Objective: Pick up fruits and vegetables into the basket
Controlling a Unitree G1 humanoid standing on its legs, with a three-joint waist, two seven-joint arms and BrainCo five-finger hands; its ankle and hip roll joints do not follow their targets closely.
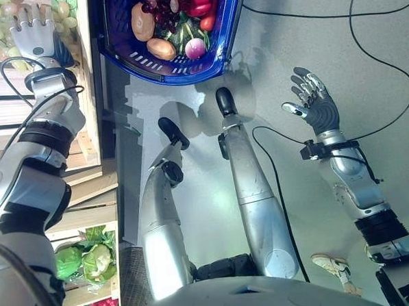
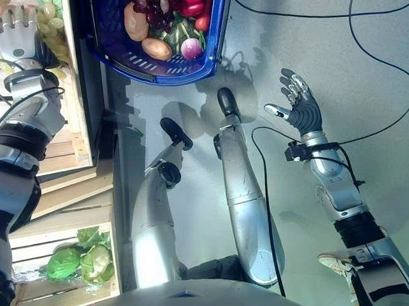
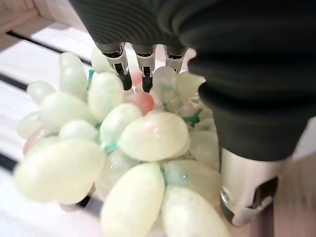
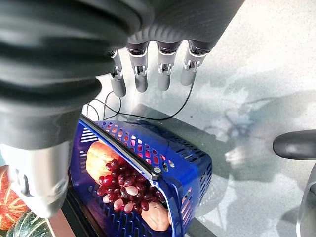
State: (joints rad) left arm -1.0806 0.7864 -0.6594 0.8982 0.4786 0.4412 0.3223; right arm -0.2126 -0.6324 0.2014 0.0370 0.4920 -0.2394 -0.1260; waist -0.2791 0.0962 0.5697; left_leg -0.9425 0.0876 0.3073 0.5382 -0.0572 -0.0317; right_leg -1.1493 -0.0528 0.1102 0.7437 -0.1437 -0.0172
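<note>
While my left hand reaches over the green grapes on the wooden shelf, its fingers are straight, holding nothing yet. I should curl them gently round the whole bunch. My right hand waits open beside the blue basket.

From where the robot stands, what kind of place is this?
Probably a mock produce stall: wooden crates holding green grapes and leafy greens, beside a blue shopping basket of produce on a grey floor.
</note>
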